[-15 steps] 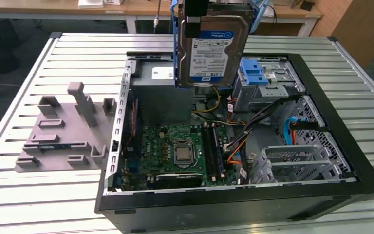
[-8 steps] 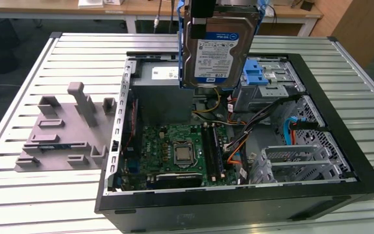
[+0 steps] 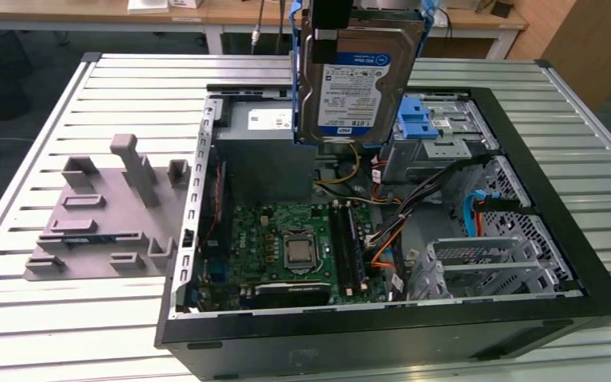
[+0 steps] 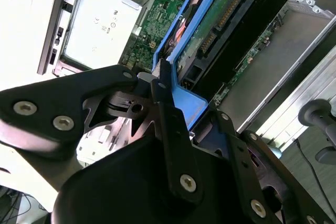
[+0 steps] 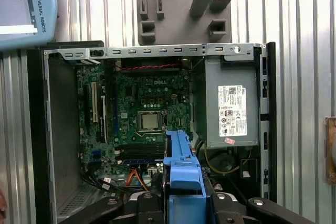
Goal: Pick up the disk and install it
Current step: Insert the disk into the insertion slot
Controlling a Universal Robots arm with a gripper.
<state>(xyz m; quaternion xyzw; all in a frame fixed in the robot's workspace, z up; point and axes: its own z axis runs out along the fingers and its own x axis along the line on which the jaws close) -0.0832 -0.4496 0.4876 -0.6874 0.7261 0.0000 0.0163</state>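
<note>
- We find the gripper (image 3: 336, 20) at the upper centre of the exterior view, with its jaws closed on the blue end handle of the disk (image 3: 353, 79).
- The disk hangs upright below the jaws, label face toward the camera, with the blue bracket running down both long edges.
- In that view, the disk's lower edge overlaps the grey power supply (image 3: 254, 119). The metal drive bay (image 3: 438, 119) with its blue latch lies just to the exterior view's right.
- The computer case (image 3: 560, 263) lies open on the slatted table (image 3: 51, 318). The motherboard (image 3: 289, 239) sits at the lower centre of the frame.
- A grey fixture (image 3: 104, 215) rests at the exterior view's left, apart from the case.
- In the second wrist view, the gripper (image 4: 189, 106) clamps the handle. The disk (image 4: 231, 14) shows its circuit-board side.
- In the first wrist view, the gripper (image 5: 184, 203) holds the disk (image 5: 181, 156) above the open case (image 5: 37, 129).
</note>
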